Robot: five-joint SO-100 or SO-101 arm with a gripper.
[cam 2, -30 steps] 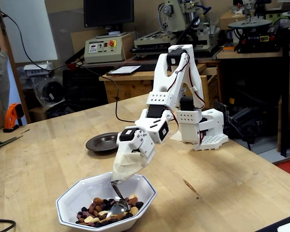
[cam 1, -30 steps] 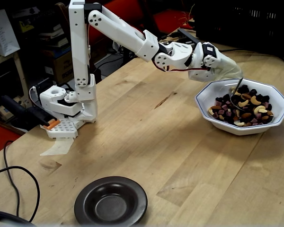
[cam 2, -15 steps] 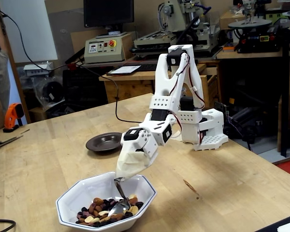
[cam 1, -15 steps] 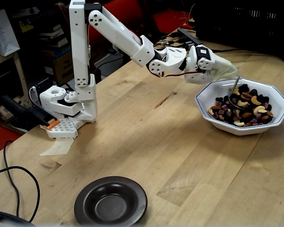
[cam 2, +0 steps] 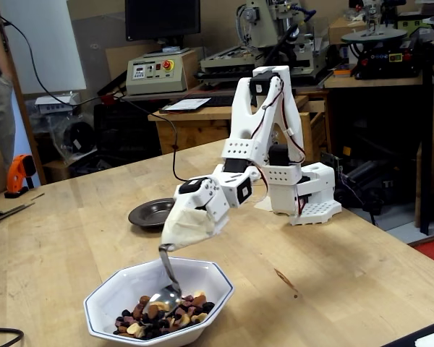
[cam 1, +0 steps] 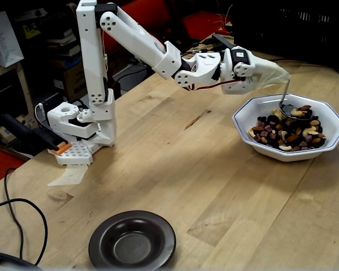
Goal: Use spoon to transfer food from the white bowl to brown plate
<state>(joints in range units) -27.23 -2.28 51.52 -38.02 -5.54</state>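
**Fixed views: loaded spoon lifted just above the food in the white bowl**

In both fixed views the arm reaches out from its white base (cam 1: 79,127) over the wooden counter (cam 1: 203,180) toward the white bowl (cam 1: 254,113). The fingers (cam 1: 271,76) are wrapped in a pale cloth-like cover, so they cannot be seen directly; the handle of the spoon (cam 1: 285,96) comes out of the cover's tip, and the fingers are clenched on it.

The spoon (cam 2: 166,278) hangs down from the cover into the white bowl (cam 2: 101,303). Its oval end sits just above the food (cam 1: 288,132), carrying a few pale and brown pieces. The rest of the food (cam 2: 163,322), cashews, almonds and dark bits, lies heaped in the bottom of the white bowl.

The brown plate (cam 1: 133,240) stands on the counter well apart from the white bowl, nearer the arm's base side, with nothing in it. In a fixed view the brown plate (cam 2: 153,213) shows behind the wrapped fingers (cam 2: 189,230), partly hidden by them. A black cable (cam 1: 17,220) curls on the counter beside the brown plate.
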